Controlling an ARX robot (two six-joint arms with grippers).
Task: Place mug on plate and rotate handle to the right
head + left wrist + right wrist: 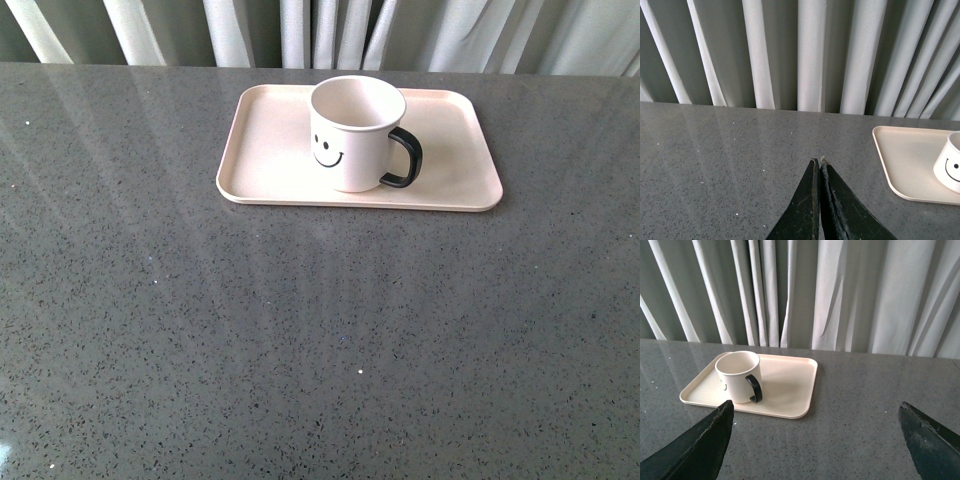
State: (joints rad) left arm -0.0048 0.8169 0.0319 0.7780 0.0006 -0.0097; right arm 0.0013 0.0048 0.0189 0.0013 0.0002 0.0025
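Note:
The cream mug [355, 130] with the black smiley face stands upright on the pinkish-beige plate [270, 150] at the far middle of the table. Its black handle [404, 160] points to the right. Neither arm shows in the front view. In the left wrist view my left gripper [818, 161] is shut and empty over bare table, with the plate [905, 155] and the mug [952, 167] off to one side. In the right wrist view my right gripper [816, 412] is open wide and empty, with the mug [737, 375], its handle [755, 387] and the plate [790, 390] some way off.
The grey speckled tabletop [300, 340] spreads across the front view. Pale pleated curtains [320, 30] hang just behind its far edge.

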